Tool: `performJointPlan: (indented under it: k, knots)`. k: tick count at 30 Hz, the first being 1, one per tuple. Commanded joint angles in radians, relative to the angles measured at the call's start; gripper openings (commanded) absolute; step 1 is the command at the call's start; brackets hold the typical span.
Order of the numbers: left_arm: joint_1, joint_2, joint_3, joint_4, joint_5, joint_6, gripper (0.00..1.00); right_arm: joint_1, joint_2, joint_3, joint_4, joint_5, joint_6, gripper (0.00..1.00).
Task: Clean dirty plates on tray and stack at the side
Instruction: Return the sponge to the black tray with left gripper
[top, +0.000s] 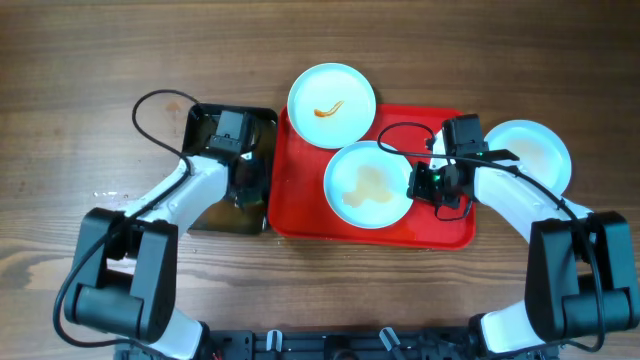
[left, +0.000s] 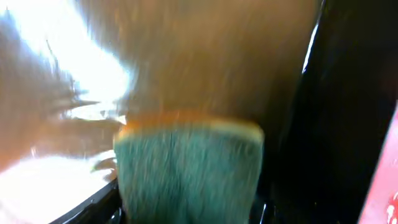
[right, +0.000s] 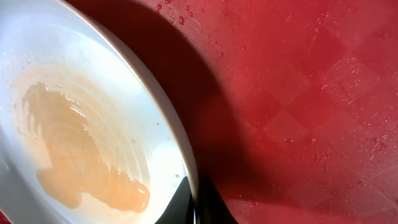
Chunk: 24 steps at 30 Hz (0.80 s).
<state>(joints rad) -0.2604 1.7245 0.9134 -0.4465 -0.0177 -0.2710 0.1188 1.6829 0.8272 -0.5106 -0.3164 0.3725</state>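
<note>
Overhead, the wood surface (top: 60, 120) carries the red tray (top: 300, 210), with a black tray (top: 262, 125) just beside it on the left. The middle plate (top: 368, 185) lies smeared on the red tray, the far plate (top: 331, 105) overhangs its far edge, and the right plate (top: 528, 155) sits off it. The right gripper (top: 425, 185) pinches the middle plate's rim. The left gripper (top: 245, 185), over the black tray, releases a green sponge (left: 186, 174).

Right gripper (top: 418, 186) at the right-hand rim of the central plate (top: 365, 185), on the tray (top: 300, 215). A second plate (top: 332, 105) lies behind-left, overhanging the tray. A third plate (top: 535, 150) sits to the right, on the table (top: 60, 150). Left gripper (top: 235, 135) is over the smaller tray (top: 255, 210), apparently above a sponge (left: 186, 171).
</note>
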Motion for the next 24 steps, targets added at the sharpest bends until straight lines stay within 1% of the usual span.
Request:
performJointPlan:
  k: [1, 2, 4, 5, 6, 7, 10, 11, 12, 13, 15, 16, 17, 18, 21, 22, 23, 24]
  knots:
    - [0.003, 0.021, -0.01, 0.062, -0.013, 0.002, 0.64, -0.004, 0.041, -0.03, -0.006, 0.113, -0.006, 0.04]
    - [0.003, 0.025, -0.01, 0.066, -0.013, 0.002, 0.63, -0.004, 0.041, -0.03, -0.006, 0.113, -0.006, 0.04]
    - [0.003, 0.037, -0.01, 0.058, -0.006, 0.002, 0.58, -0.004, 0.041, -0.03, -0.006, 0.113, -0.006, 0.04]
    - [0.003, 0.038, -0.01, 0.051, -0.006, 0.002, 0.51, -0.004, 0.041, -0.03, -0.006, 0.113, -0.006, 0.04]
    - [0.003, 0.037, -0.01, 0.051, -0.006, 0.002, 0.33, -0.004, 0.041, -0.03, -0.006, 0.113, -0.006, 0.04]
    - [0.003, 0.037, -0.01, 0.051, -0.006, 0.002, 0.04, -0.004, 0.041, -0.03, -0.006, 0.113, -0.006, 0.04]
    - [0.003, 0.025, -0.01, 0.049, -0.007, 0.002, 0.04, -0.004, 0.041, -0.03, -0.003, 0.113, -0.006, 0.04]
    - [0.003, 0.014, -0.01, 0.046, -0.006, 0.002, 0.11, -0.004, 0.041, -0.03, -0.002, 0.113, -0.006, 0.04]
    - [0.003, -0.003, -0.01, 0.038, -0.006, 0.002, 0.3, -0.004, 0.041, -0.03, -0.001, 0.113, -0.006, 0.05]
    - [0.003, -0.031, -0.01, 0.026, -0.006, 0.002, 0.43, -0.004, 0.041, -0.03, 0.001, 0.113, -0.006, 0.05]
    - [0.003, -0.11, -0.01, -0.034, -0.006, -0.02, 0.49, -0.004, 0.041, -0.03, 0.018, 0.113, -0.006, 0.06]
    - [0.003, -0.143, -0.01, -0.074, -0.004, -0.062, 0.57, -0.004, 0.041, -0.03, 0.031, 0.113, -0.005, 0.08]
    - [0.003, -0.158, -0.01, -0.103, 0.003, -0.093, 0.67, -0.004, 0.042, -0.03, 0.044, 0.113, -0.003, 0.11]
    - [0.003, -0.161, -0.01, -0.131, 0.017, -0.108, 0.73, -0.004, 0.042, -0.03, 0.056, 0.113, -0.003, 0.11]
    - [0.003, -0.154, -0.01, -0.16, 0.022, -0.108, 0.73, -0.004, 0.042, -0.03, 0.057, 0.113, -0.003, 0.11]
    - [0.003, -0.154, -0.01, -0.159, 0.022, -0.108, 0.73, -0.004, 0.042, -0.03, 0.053, 0.105, -0.003, 0.07]
    - [0.003, -0.154, -0.01, -0.158, 0.022, -0.108, 0.74, -0.004, 0.042, -0.031, 0.045, 0.083, -0.003, 0.04]
    - [0.003, -0.154, -0.01, -0.158, 0.022, -0.108, 0.74, -0.004, 0.042, -0.031, 0.036, 0.005, -0.006, 0.04]
